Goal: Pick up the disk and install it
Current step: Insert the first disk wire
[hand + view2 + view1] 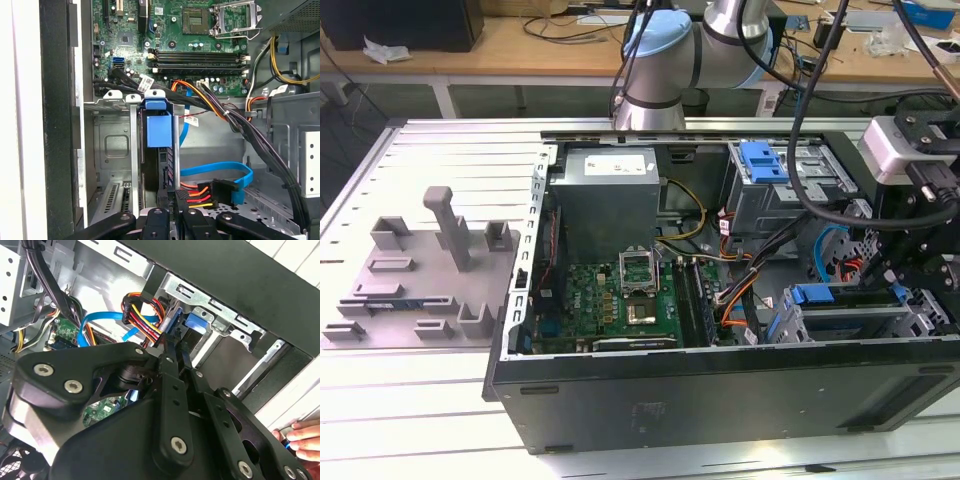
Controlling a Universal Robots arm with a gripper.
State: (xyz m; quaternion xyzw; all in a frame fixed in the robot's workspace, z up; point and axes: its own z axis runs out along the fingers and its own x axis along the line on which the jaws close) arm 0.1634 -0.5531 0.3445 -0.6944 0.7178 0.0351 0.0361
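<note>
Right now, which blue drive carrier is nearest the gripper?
The blue carrier in the bay at the exterior view's lower right, ahead of the gripper in the first wrist view; the other carrier sits in the far bay.

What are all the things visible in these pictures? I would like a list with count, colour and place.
computer case: one, black, open.
slotted fixture: one, grey, exterior view's left of the case.
motherboard: one, green, inside the case.
power supply: one, grey, beside the motherboard.
disk: one, blue carrier, standing in the drive bay.
flat cable: one, blue, beside that bay.
person's hand: one, near the case's outer wall.
arm: one, silver and pale blue, behind the case.
gripper: one, black, close to the disk.
</note>
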